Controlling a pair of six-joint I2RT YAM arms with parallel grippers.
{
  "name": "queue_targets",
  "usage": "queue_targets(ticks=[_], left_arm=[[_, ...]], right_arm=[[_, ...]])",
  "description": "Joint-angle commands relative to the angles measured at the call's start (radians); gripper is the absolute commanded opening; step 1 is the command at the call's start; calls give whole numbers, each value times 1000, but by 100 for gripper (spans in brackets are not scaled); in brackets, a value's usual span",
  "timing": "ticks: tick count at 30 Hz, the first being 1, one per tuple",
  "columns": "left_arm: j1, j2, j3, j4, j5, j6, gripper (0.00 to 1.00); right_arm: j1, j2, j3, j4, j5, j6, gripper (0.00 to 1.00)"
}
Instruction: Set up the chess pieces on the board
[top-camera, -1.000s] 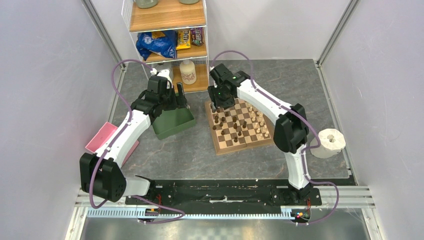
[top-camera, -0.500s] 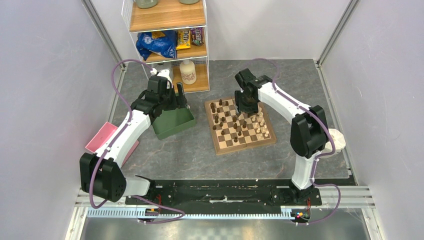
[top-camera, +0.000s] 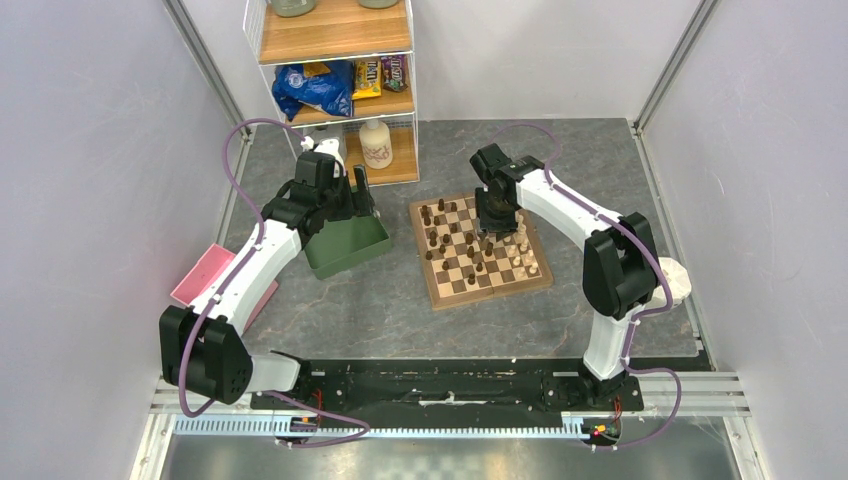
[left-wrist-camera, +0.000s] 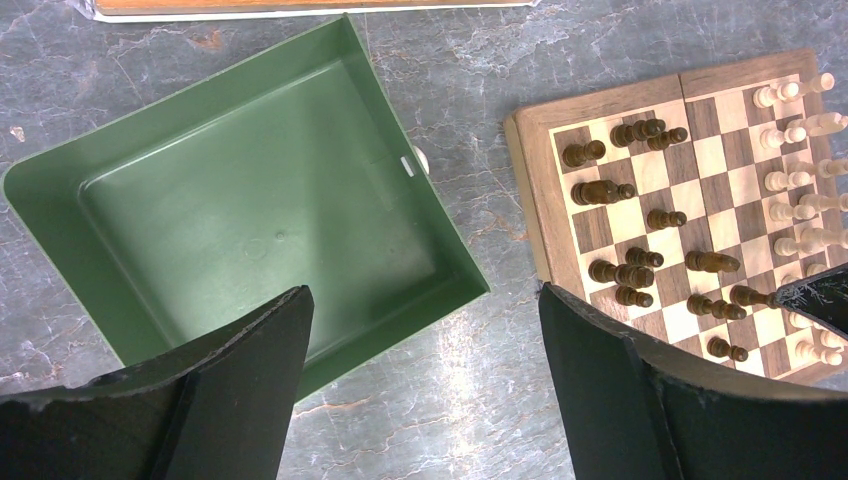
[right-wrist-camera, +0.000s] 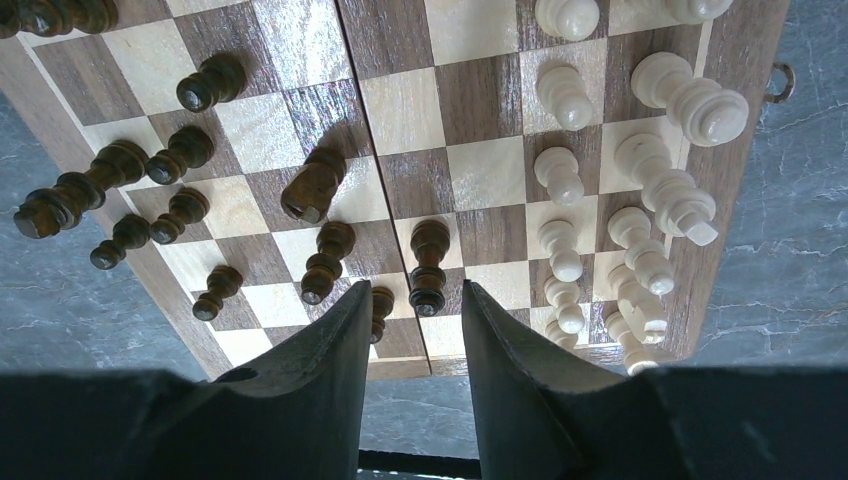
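Chess pieces (right-wrist-camera: 560, 95) stand on the board (right-wrist-camera: 485, 170), right claw (right-wrist-camera: 417, 288) part-spread astride one dark piece (right-wrist-camera: 428, 262) without pinching it, left claw (left-wrist-camera: 422, 292) spread wide left of the board.

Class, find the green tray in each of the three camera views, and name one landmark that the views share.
Top external: the green tray sits left of centre, just left of the board.
Left wrist: it fills the upper left, with the board at the right.
Right wrist: not in it.
Shared landmark: the board, which shows in all three views.
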Motion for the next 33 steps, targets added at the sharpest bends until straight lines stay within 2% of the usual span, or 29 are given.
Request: queue_targets(ticks=[1,15,25,33], left_arm=[[4,0,-4,35,-2,-21,91],[4,-7,-7,35,-12,-24,91],[4,-10,-5,35,-8,-26,91],[4,-7,-6,37,-5,-27,91]], right_arm=[[0,-23,2,3,10,7,45],[0,-33,135,5,6,-32,53],[49,31,213,-18,-66,-66,52],[98,51,156,-51,-62,-60,49]])
